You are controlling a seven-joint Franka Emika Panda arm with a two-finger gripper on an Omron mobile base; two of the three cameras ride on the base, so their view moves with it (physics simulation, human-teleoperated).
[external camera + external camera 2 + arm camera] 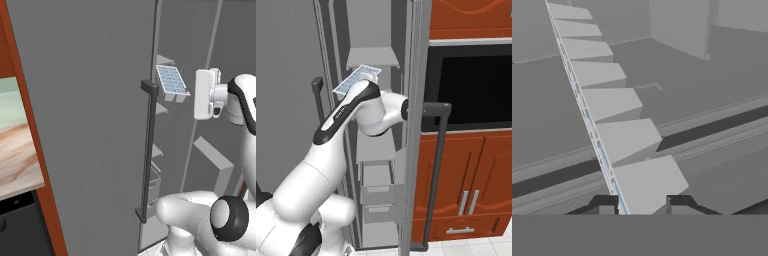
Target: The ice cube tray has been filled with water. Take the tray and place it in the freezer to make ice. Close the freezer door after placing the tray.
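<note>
While fingers [637,205] clamp the ice cube tray [172,81] | arm hides tray's end | freezer [373,57] open

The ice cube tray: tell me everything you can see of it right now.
The ice cube tray is a small flat rectangle, pale grey, with a grid of square cells showing light blue on top. In the left base view it is held in the air, tilted, ahead of the gripper, inside the open freezer near an upper shelf. The hand view shows it edge-on, its grey cell undersides in a row running away, its near end between the fingertips. It rests on no shelf.
</note>
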